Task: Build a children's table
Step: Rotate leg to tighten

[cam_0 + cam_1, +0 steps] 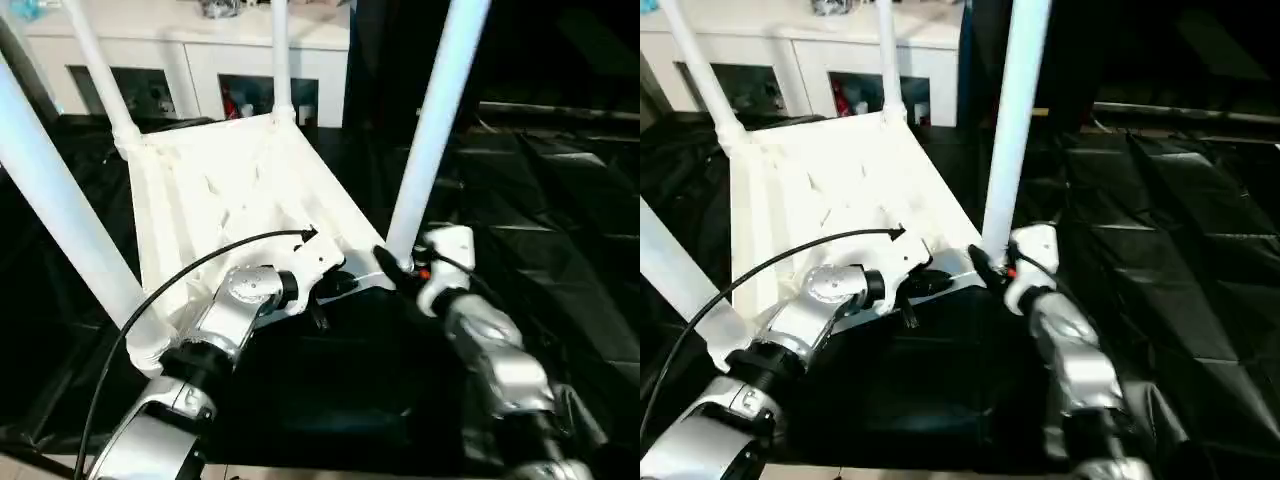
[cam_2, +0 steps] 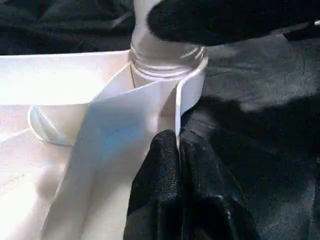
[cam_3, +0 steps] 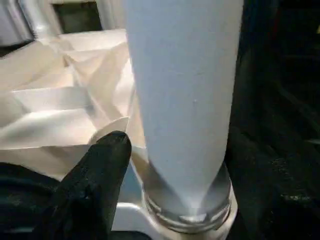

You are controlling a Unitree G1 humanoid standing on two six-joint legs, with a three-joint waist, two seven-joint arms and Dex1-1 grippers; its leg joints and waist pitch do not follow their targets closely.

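Observation:
The children's table lies upside down, its ribbed white tabletop (image 1: 230, 190) tilted up toward me, with four white legs standing in the corner sockets. My left gripper (image 1: 335, 285) is shut on the thin raised rim (image 2: 179, 105) close to the near right corner. At that corner my right gripper (image 1: 392, 265) is partly open around the base of the near right leg (image 1: 435, 120), just above its socket (image 3: 187, 215). One black finger (image 3: 100, 170) is beside the leg; the other is hidden behind it. The near left leg (image 1: 60, 210) rises past my left arm.
A crinkled black sheet (image 1: 560, 200) covers the surface under and around the table. A white cabinet with glass doors (image 1: 200, 50) stands behind the far legs (image 1: 281, 60). A black cable (image 1: 180, 280) arcs over my left forearm.

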